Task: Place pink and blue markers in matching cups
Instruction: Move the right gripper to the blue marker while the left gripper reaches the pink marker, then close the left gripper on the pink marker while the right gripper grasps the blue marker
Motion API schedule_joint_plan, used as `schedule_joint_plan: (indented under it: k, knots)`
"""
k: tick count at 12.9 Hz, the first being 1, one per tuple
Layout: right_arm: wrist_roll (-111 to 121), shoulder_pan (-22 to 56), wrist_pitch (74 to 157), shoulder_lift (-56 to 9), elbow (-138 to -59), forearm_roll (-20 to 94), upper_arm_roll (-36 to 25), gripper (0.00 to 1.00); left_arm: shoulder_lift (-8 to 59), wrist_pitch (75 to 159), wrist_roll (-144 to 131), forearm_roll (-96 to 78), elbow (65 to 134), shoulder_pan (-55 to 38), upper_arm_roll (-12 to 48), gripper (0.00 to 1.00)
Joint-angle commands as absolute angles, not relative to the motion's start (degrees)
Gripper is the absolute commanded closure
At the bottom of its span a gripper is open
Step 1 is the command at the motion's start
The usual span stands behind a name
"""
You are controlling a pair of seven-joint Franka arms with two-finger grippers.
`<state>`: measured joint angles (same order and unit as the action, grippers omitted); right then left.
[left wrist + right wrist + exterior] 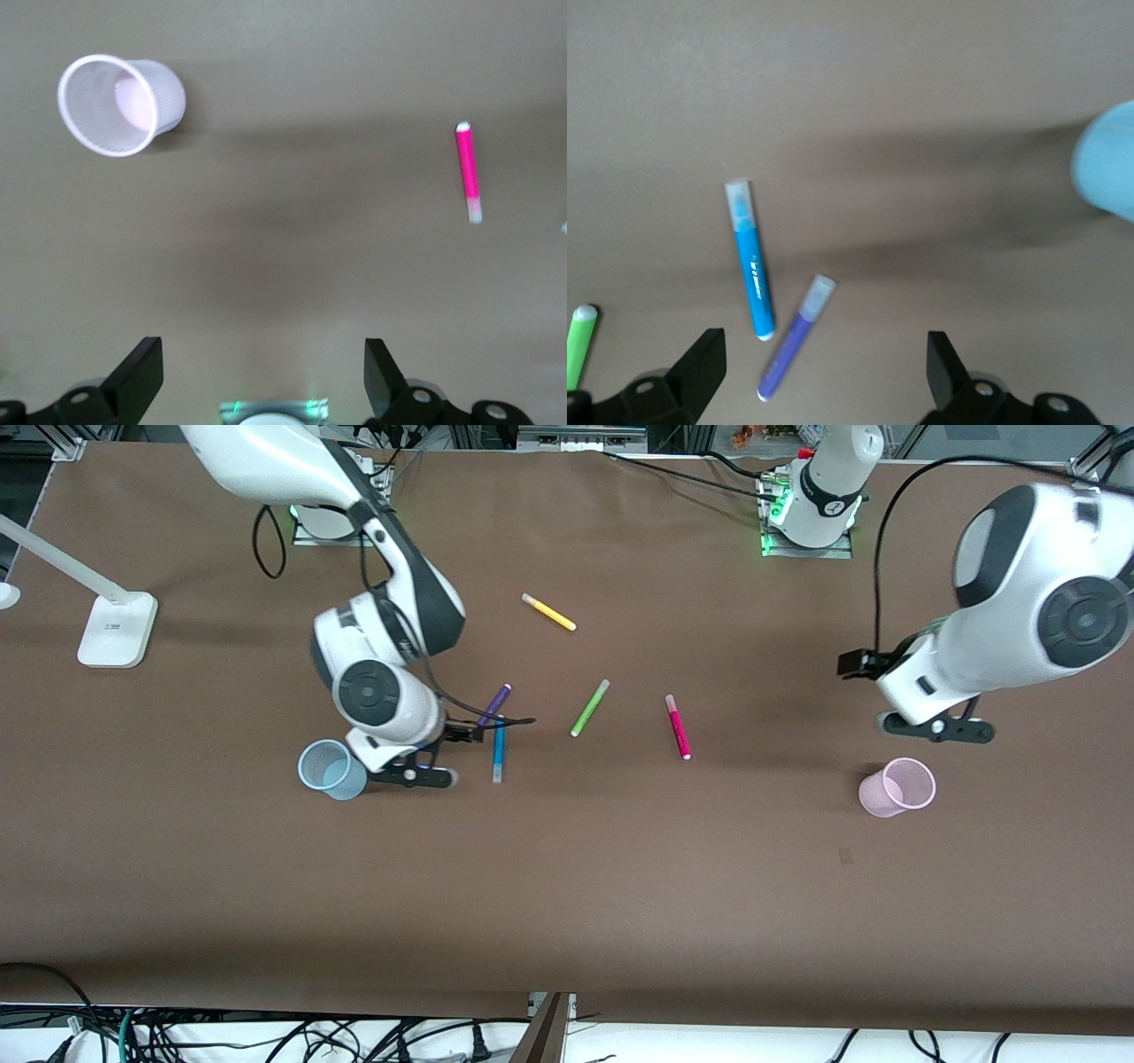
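Two pincers in the air, both spread wide with nothing between the fingers. Right pincer [412, 772] low over the worktop [567, 886], between the blue cup [331, 770] and the blue marker [499, 751]; fingertips visible at the bottom of the right wrist view. Left pincer [937, 728] over bare worktop, just above the pink cup [897, 787], itself nearer the front camera.

Blue marker flat on the worktop, close beside the right pincer, its upper end near but not touching the purple marker [494, 704]; gap there partly hidden by a black cable. Blue cup upright at the right arm's end, only a blurred sliver of it [1107, 168] caught in the right wrist view.

Pink marker [678, 726] flat near mid-worktop, well apart from both cups, toward the left arm's end from the green marker [590, 708]. Yellow marker [548, 612] alone, farther from the front camera. Green marker half cut off in the right wrist view [579, 345].
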<state>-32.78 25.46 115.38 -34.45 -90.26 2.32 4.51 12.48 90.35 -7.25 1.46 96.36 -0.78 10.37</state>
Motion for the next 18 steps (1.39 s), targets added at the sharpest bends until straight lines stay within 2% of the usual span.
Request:
schedule_joint_plan:
  k: [1, 7, 13, 14, 18]
  knots:
    - [-33.4, 26.98, 120.04, -38.22, -89.74, 1.93, 4.22, 0.0, 15.54, 94.99, -14.83, 1.14, 97.56, -1.93, 13.35, 0.0]
    - [-29.9, 29.53, 128.66, -43.32, -89.74, 1.93, 4.22, 0.0, 20.38, 109.84, -28.28, 1.14, 104.14, -10.53, 13.62, 0.0]
    - [-28.74, 31.11, 134.56, -45.79, -90.61, 2.02, 4.22, 0.0, 25.14, 117.94, -34.7, 4.46, 105.99, -16.43, 13.54, 0.0]
    - [-28.74, 31.03, 135.52, -45.79, -91.4, 2.02, 4.22, 0.05, 25.14, 119.78, -36.8, 6.92, 107.74, -17.48, 13.54, 0.0]
    - [-29.0, 30.85, 136.14, -45.7, -91.93, 2.11, 4.22, 0.89, 27.85, 125.16, -40.78, 8.0, 110.39, -20.21, 13.45, 0.0]
